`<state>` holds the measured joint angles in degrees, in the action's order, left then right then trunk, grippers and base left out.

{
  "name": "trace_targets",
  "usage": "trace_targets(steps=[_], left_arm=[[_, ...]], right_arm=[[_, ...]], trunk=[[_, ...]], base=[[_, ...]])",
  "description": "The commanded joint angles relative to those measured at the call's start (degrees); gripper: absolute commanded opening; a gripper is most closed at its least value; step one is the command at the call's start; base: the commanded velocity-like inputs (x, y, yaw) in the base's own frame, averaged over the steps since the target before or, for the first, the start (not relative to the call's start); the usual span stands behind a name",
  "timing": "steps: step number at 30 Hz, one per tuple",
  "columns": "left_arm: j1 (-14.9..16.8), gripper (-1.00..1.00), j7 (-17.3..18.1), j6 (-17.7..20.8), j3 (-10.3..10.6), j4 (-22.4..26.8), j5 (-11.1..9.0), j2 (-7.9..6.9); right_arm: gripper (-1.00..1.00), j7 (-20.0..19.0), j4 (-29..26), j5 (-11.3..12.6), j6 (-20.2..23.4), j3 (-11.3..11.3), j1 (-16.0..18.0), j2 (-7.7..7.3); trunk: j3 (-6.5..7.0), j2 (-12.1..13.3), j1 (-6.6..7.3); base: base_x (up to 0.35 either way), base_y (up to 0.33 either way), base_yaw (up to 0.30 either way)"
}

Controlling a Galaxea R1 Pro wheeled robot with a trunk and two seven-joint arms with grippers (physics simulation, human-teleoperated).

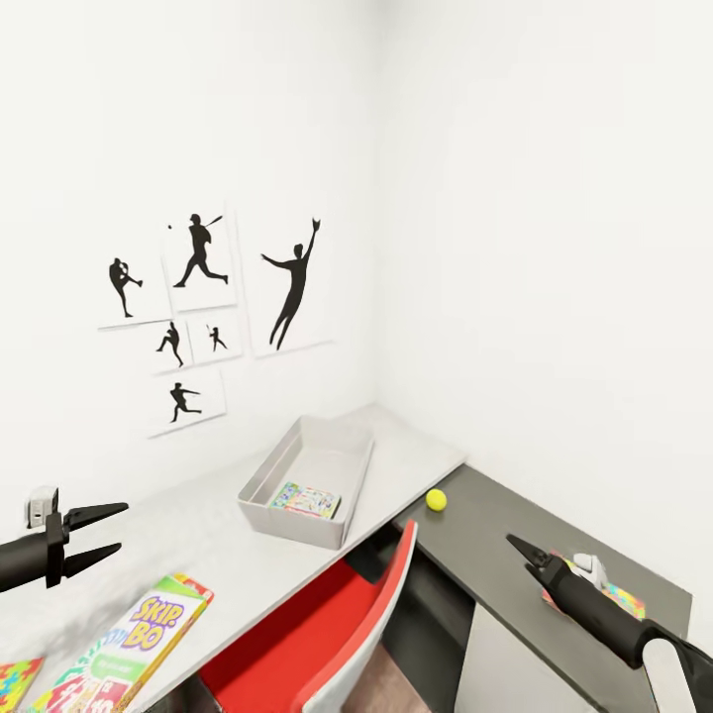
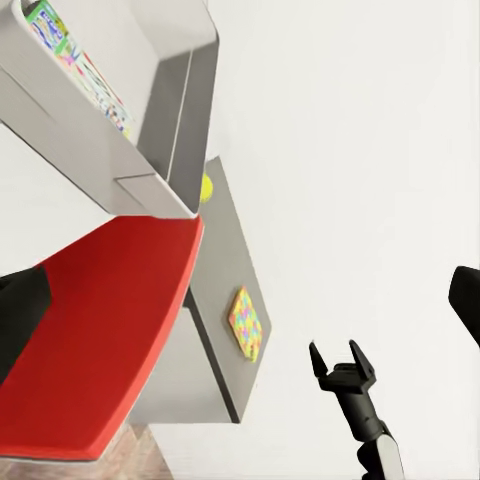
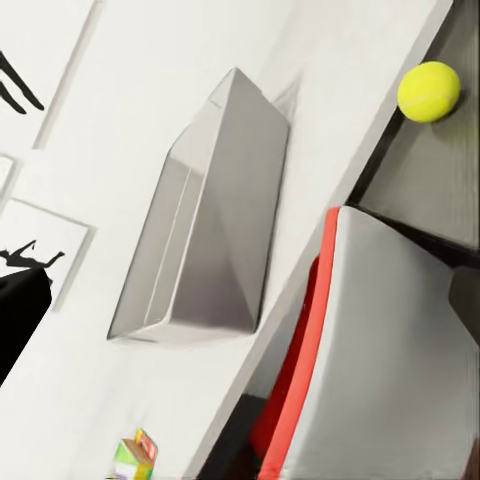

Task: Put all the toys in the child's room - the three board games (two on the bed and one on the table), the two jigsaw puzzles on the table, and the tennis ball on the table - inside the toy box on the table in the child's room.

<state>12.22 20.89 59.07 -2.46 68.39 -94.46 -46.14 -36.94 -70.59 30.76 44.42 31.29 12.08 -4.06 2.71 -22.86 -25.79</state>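
The Skip-Bo box (image 1: 134,644) lies on the pale table (image 1: 228,555) at the near edge, a puzzle (image 1: 18,681) beside it. The left gripper (image 1: 99,536) hovers above, jaws apart. The tray (image 1: 309,477) holds a small colourful box, possibly a game. The ball (image 1: 436,500) rests on the dark section, near the right gripper (image 1: 519,547), wide open, empty, above another puzzle (image 1: 622,598).

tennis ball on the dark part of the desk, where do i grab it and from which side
Probably straight down from above, with the right tool, which is the nearer one. The tennis ball is small and round, resting alone on the flat dark grey section of the table, so no side is better than another. Close the fingers across its widest middle so it cannot roll out.
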Motion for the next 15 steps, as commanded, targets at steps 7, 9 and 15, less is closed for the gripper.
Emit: trace_targets(steps=[7, 9, 15], left_arm=[[0.00, 1.00, 0.44, 0.18, -0.03, -0.07, 0.42, 0.00], [0.00, 1.00, 0.42, 0.17, -0.04, -0.08, 0.42, 0.00], [0.00, 1.00, 0.39, 0.17, -0.04, -0.06, 0.42, 0.00]], right_arm=[[1.00, -0.14, 0.02, 0.09, 0.35, 0.09, 0.05, 0.02], [1.00, -0.11, 0.02, 0.06, 0.35, 0.09, 0.05, 0.02], [1.00, -0.02, 0.02, 0.02, 0.32, 0.09, 0.05, 0.02]], trunk=[[-0.03, -0.06, 0.00], [-0.03, -0.06, 0.00], [-0.03, -0.06, 0.00]], base=[[-0.281, 0.148, -0.260], [-0.252, 0.144, -0.260], [-0.184, 0.080, -0.260]])
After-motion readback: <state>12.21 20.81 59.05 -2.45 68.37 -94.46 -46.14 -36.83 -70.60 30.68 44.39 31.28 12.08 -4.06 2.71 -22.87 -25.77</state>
